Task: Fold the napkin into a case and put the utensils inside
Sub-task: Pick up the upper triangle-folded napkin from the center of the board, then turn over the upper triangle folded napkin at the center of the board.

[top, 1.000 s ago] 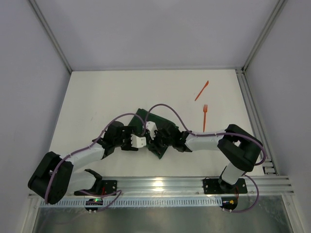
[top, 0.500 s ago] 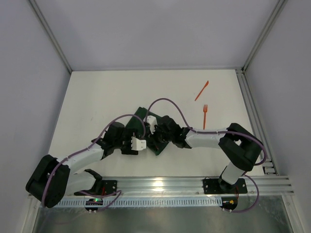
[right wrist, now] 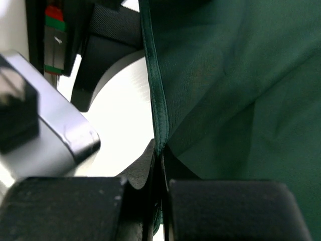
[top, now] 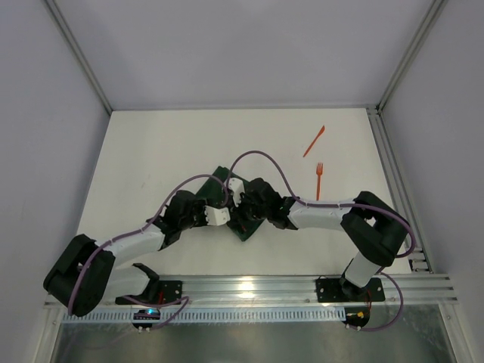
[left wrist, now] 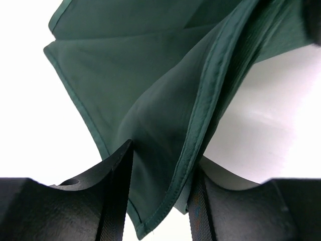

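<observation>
Since a second ago both arms have moved a little toward the back of the desk [top: 151,151], and the dark green napkin [top: 243,227] between them has been gathered from a wider spread diamond into a narrower bunch, with less of its cloth showing beyond the wrists.

The left pincer [left wrist: 158,196] has its two black fingers partly spread, with folded layers of the napkin [left wrist: 150,100] running down between them; a stitched hem passes along the inner face of the right-hand finger [left wrist: 235,211]. In the top view the left pincer [top: 221,215] sits at the napkin's left edge. The right pincer [right wrist: 159,175] is pressed together on a hemmed edge of the napkin [right wrist: 235,90], the cloth caught in the thin slit between its fingers. From above, the right pincer [top: 240,206] lies over the napkin's top, nearly touching the left one.

The cloth is smooth, slightly glossy and soft, creased into overlapping folds with a raised seam along each border.

The utensils lie on the bare white desk well apart from the napkin, toward the far right: an orange fork [top: 318,181], tines pointing away, and a pointed orange knife [top: 314,141] lying slantwise beyond it. Both are thin, bright plastic.
</observation>
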Robot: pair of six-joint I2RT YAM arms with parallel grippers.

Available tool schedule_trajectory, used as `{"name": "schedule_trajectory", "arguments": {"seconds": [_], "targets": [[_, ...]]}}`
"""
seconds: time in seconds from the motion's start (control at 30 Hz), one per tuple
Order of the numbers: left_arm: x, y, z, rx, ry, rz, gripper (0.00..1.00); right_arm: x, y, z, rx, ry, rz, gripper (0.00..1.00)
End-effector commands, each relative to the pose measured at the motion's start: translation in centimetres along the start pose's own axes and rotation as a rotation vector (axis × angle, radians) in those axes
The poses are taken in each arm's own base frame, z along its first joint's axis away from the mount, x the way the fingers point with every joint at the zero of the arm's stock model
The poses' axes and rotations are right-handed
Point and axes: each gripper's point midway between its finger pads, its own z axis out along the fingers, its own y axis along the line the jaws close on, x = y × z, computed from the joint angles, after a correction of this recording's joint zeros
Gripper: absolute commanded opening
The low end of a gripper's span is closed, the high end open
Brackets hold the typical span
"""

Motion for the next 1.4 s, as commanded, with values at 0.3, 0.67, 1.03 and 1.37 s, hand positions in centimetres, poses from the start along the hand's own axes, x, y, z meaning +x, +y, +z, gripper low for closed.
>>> {"name": "schedule_trajectory", "arguments": {"seconds": [0.3,0.67,1.03,1.37], "targets": [[0.1,2.5,-1.8,-0.121,0.030,0.015,0.39,-1.5,0.3,-0.5,-0.012,-0.038,-0.016,0.04],[-0.8,2.9,-2.4,-0.030,0.060,-0.013,0.00,-2.1,0.3,-1.2,0.001,-0.023,-0.039,0.04],[-2.1,7.3,-7.5,0.022,0.158,-0.064,0.00,-7.5,2.8,-4.3,-0.032,-0.016,-0.021,0.04],[0.7,12.4,-16.9,-0.144,0.463,-0.134,0.00,-15.5,9.9,-3.6,-0.160,-0.163,0.062,0.04]]}}
